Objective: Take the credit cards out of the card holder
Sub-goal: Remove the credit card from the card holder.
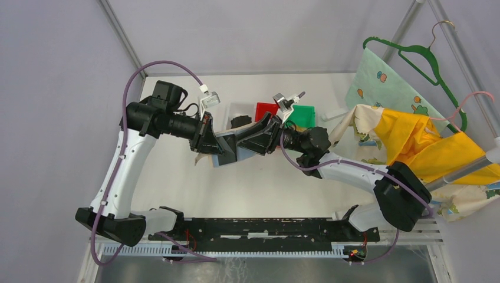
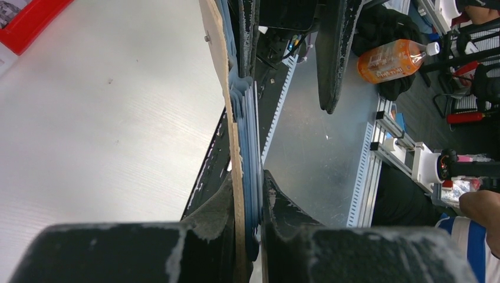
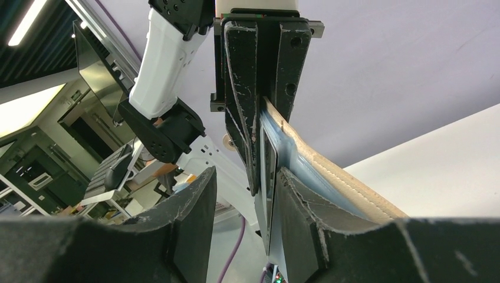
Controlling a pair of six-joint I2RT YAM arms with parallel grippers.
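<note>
While the left gripper point(image 2: 250, 197) pinched the card holder point(image 2: 234, 135) tight at one end, the holder stood on edge in the air, running straight out beyond those fingertips. Pale layered edges, probably the credit cards point(image 2: 247, 115), showed just past the pinch. The right gripper point(image 3: 244, 177) stood parted, with a thin edge against one finger's inner face. The cards looked light, stiff and slick, so a firm pinch on an exposed edge seemed best; the soft holder would likely flex.

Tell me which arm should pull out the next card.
Right, probably. The left end effector is shut on the card holder, holding it up, while the right end effector is open with a card between its fingers.
</note>
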